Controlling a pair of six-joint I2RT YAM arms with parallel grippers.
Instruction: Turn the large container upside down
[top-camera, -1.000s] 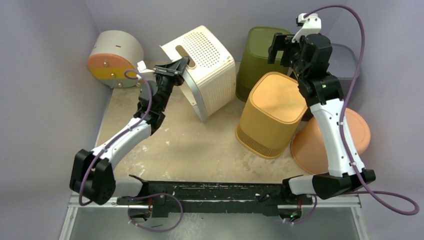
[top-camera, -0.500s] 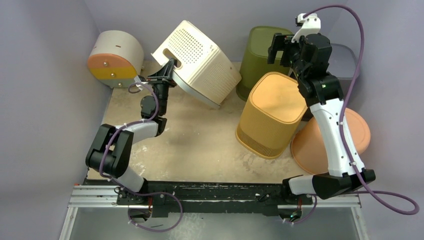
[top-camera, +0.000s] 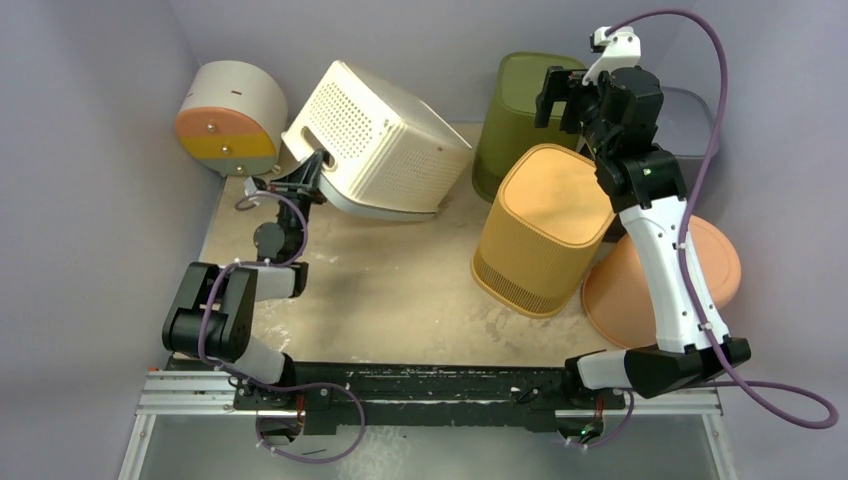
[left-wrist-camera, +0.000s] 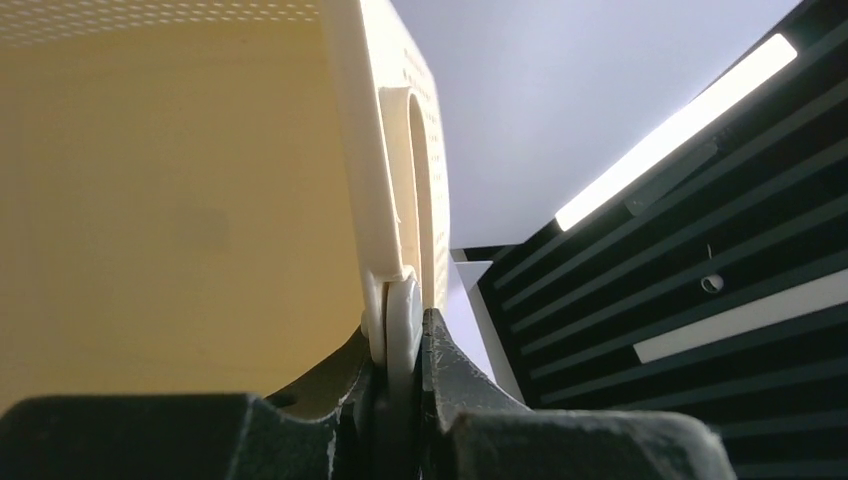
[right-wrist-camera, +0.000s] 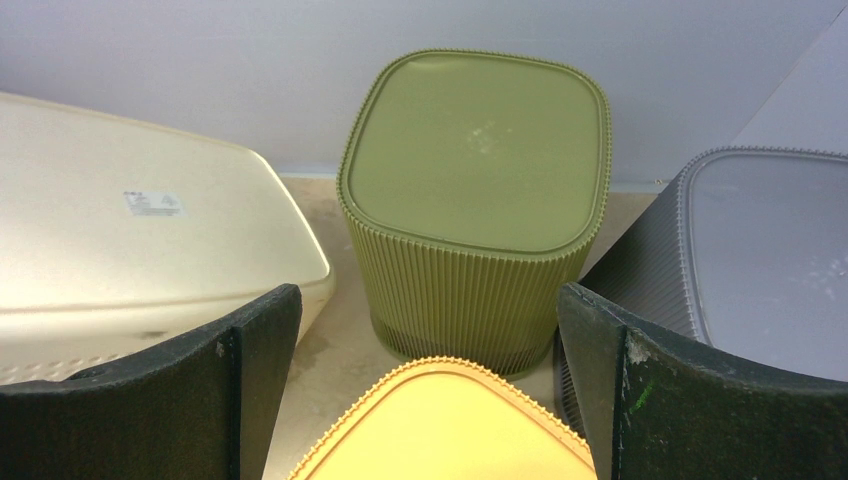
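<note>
The large cream perforated container (top-camera: 385, 135) is tilted over at the back left, its base facing right and its open side down towards the table. My left gripper (top-camera: 312, 170) is shut on its rim by the handle slot. In the left wrist view the rim (left-wrist-camera: 400, 250) is clamped between the two black fingers, with the container's inside filling the left. My right gripper (top-camera: 558, 92) is open and empty, held high above the olive bin. The container's base also shows in the right wrist view (right-wrist-camera: 130, 250).
An olive ribbed bin (top-camera: 520, 100) stands upside down at the back. An orange bin (top-camera: 545, 225) is upside down in front of it. A grey bin (right-wrist-camera: 770, 250) and a salmon bowl (top-camera: 655, 285) sit at the right. A round beige and orange container (top-camera: 228, 118) lies at the back left.
My left gripper has swung left and down with the cream container's rim, tipping the container further over towards its open side. My left arm has folded back. The right arm has not moved.
</note>
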